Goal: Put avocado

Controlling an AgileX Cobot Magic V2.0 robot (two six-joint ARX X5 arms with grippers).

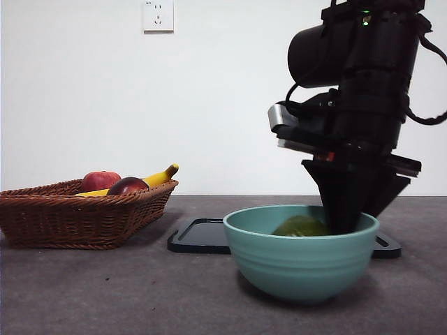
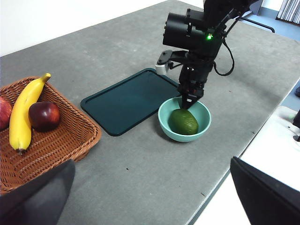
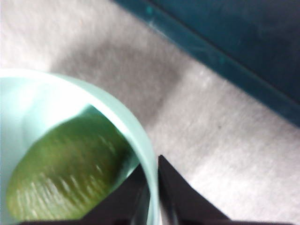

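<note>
A: Where is the avocado [image 2: 183, 121] seen?

B: It is seen lying inside the teal bowl [image 2: 202, 130] on the grey table [image 2: 140, 164], beside the dark tray [image 2: 126, 99].

A: And the fingers?

B: The right gripper [image 2: 189, 103] is lowered at the bowl's rim, fingers narrowed astride it. The left gripper [image 2: 150, 197] is spread wide, holding nothing.

My front camera sits low at table height, looking level across at the bowl [image 1: 300, 251], near and large at lower right. My left wrist camera looks down from well back, the bowl [image 2: 184, 121] mid-frame. My right wrist camera hangs close above the bowl's rim [image 3: 136, 140], blurred, lower left.
</note>
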